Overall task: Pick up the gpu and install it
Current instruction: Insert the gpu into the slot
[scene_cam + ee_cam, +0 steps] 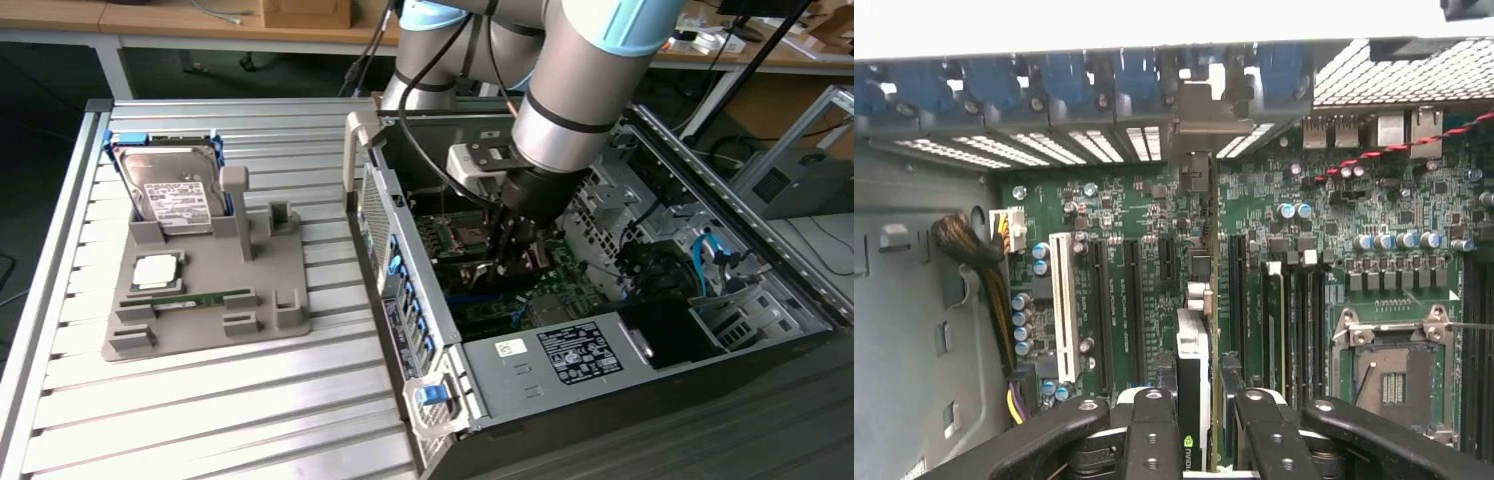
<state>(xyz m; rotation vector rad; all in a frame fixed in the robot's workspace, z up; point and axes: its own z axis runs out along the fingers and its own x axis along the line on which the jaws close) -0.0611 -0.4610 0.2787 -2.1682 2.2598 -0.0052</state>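
In the wrist view the gpu point(1194, 350) stands on edge between the black fingers point(1151, 430). Its green board and pale cooler run towards the rear bracket openings point(1194, 130) of the case. My gripper point(1199, 420) is shut on the gpu and holds it over the motherboard point(1334, 250), in line with the black expansion slots point(1129, 300). I cannot tell whether the card's edge sits in a slot. In the exterior view my gripper point(514, 255) reaches down inside the open computer case point(587, 350), with the gpu mostly hidden behind it.
A white slot point(1062, 300), an open CPU socket point(1389, 370) and a cable bundle point(974, 250) surround the card. On the exterior view's left, a grey fixture point(200, 320) on the slatted table holds a hard drive point(174, 195), a processor point(156, 270) and a RAM stick point(187, 298).
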